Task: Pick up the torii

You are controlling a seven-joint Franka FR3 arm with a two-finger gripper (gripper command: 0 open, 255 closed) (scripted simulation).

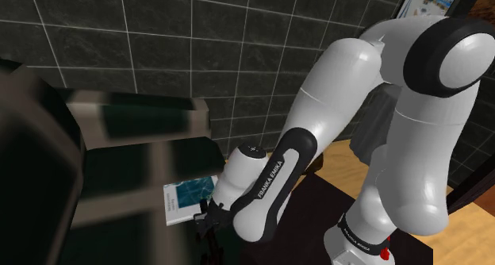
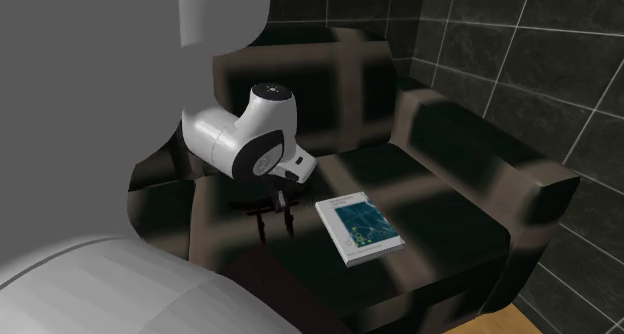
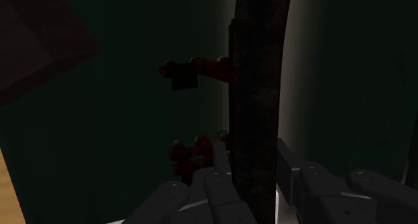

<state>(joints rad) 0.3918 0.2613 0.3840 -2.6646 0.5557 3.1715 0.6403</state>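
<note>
Jaws: pinched onto the torii's [image 3: 254, 68] dark top beam. One black finger [image 3: 218, 189] is against each side of it, with no gap showing in the wrist view.
Torii: small, with dark red posts. It sits straight under the hand, over the sofa's [image 2: 450, 182] seat cushion, just beside the book [image 2: 360, 229] and apart from it.
Torii feet: can't tell whether they touch the cushion.
Wrist view: the beam runs lengthwise between the fingers. The red posts and crossbar stick out to one side. Dark seat fabric lies behind, and a sliver of wooden floor [image 3: 7, 182] shows at the edge.
Second exterior view: the white arm [image 2: 240, 137] bends down over the seat with the torii [image 2: 270, 220] below the wrist. The book lies flat with its blue-green cover up, towards this view's right. A dark tiled wall [image 2: 520, 42] stands behind the sofa.
Shoulder view: the arm [image 1: 349, 89] reaches down to this view's lower left. The book [image 1: 186, 196] is partly hidden behind the forearm. The sofa back [image 1: 135, 113], the tiled wall [image 1: 159, 33] and the wooden floor [image 1: 476, 224] at right also show.
Sofa: dark with a faint plaid pattern. The book and the torii are on or over its seat.
</note>
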